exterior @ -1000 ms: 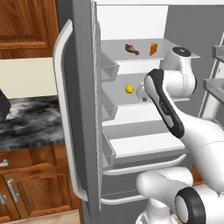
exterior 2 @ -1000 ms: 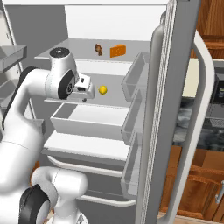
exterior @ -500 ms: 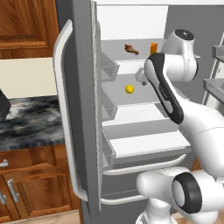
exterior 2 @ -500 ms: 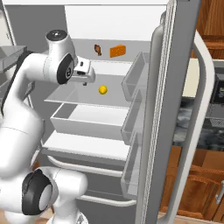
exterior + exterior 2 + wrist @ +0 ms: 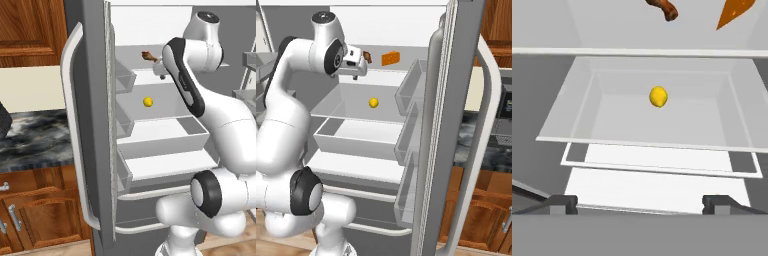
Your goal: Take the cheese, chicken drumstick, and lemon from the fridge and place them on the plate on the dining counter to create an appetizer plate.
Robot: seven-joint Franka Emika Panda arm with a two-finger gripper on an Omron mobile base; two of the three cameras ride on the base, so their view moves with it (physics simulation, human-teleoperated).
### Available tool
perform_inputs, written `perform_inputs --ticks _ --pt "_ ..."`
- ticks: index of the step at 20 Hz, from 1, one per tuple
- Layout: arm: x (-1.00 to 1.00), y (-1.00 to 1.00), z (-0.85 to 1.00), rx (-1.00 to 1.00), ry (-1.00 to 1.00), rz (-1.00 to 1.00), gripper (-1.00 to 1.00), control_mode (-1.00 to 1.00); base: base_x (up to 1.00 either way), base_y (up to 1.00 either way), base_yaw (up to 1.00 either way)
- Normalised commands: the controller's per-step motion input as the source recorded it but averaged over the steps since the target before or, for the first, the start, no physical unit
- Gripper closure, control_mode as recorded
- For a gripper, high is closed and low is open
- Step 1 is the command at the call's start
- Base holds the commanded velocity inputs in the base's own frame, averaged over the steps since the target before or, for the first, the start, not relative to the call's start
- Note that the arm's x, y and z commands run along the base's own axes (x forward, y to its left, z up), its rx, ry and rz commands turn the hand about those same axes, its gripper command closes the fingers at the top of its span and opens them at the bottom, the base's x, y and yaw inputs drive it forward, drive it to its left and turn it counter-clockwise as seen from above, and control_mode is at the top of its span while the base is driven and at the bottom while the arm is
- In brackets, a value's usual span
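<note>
The fridge (image 5: 92,125) stands open, showing its white inside. On the top shelf lie the reddish-brown chicken drumstick (image 5: 368,56) and the orange cheese (image 5: 390,58) wedge. One shelf lower, the yellow lemon (image 5: 373,102) sits on a flat, see-through shelf. My gripper (image 5: 356,70) hangs at top-shelf height, just left of the drumstick, open with nothing between its fingers. From the hand, the lemon (image 5: 658,96) is at centre, with the drumstick (image 5: 664,8) and cheese (image 5: 734,12) at the top edge and the gripper (image 5: 641,205) spread wide. The plate and the dining counter are out of view.
The fridge door (image 5: 441,150) swings out on one side, carrying several bins (image 5: 408,92) and a long curved handle (image 5: 72,125). A white drawer (image 5: 356,135) sticks out below the lemon's shelf. A marbled counter (image 5: 30,140) over wooden cabinets lies beyond the door.
The arm has lifted the hand from the lemon's shelf level up to the top shelf, near the drumstick. The gripper stays open and the food has not moved.
</note>
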Motion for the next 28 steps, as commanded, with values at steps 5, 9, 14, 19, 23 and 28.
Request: perform_inputs --ticks 5,9,14,19,23,28 --pt "0.21 0.00 -0.01 0.00 -0.23 0.00 -1.00 -1.00 0.00 0.00 0.00" --pt "0.17 0.00 0.00 0.00 -0.37 0.00 -1.00 -1.00 0.00 0.00 0.00" --pt "0.27 0.00 0.00 0.00 -0.03 0.00 -1.00 -1.00 0.00 0.00 0.00" --pt "0.32 0.00 0.03 0.00 0.00 0.00 -1.00 -1.00 0.00 0.00 0.00" --pt "0.34 0.00 0.02 0.00 -0.02 0.03 -1.00 -1.00 0.00 0.00 0.00" --pt "0.37 -0.03 0.00 0.00 0.00 0.01 -1.00 -1.00 0.00 0.00 0.00"
